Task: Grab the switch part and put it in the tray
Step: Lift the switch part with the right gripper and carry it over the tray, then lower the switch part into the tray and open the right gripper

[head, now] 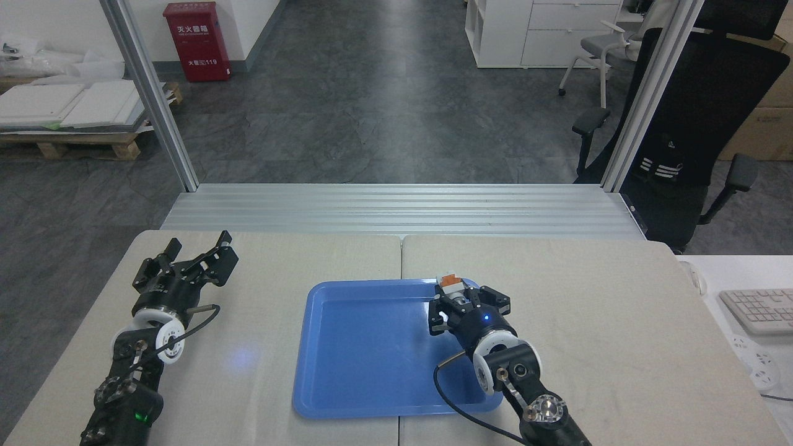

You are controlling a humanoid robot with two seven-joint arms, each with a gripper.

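The blue tray (365, 353) lies in the middle of the table. My right gripper (457, 296) hovers over the tray's far right part, shut on the switch part (450, 284), whose orange tab and white-grey body stick out beyond the fingers. The green button end is hidden inside the gripper. My left gripper (193, 254) rests at the table's far left, fingers spread open and holding nothing.
A white keyboard (759, 310) and cables lie on the side desk at the right. Beyond the table's far edge runs an aluminium frame rail (403, 210). A black office chair (694, 136) stands at the back right.
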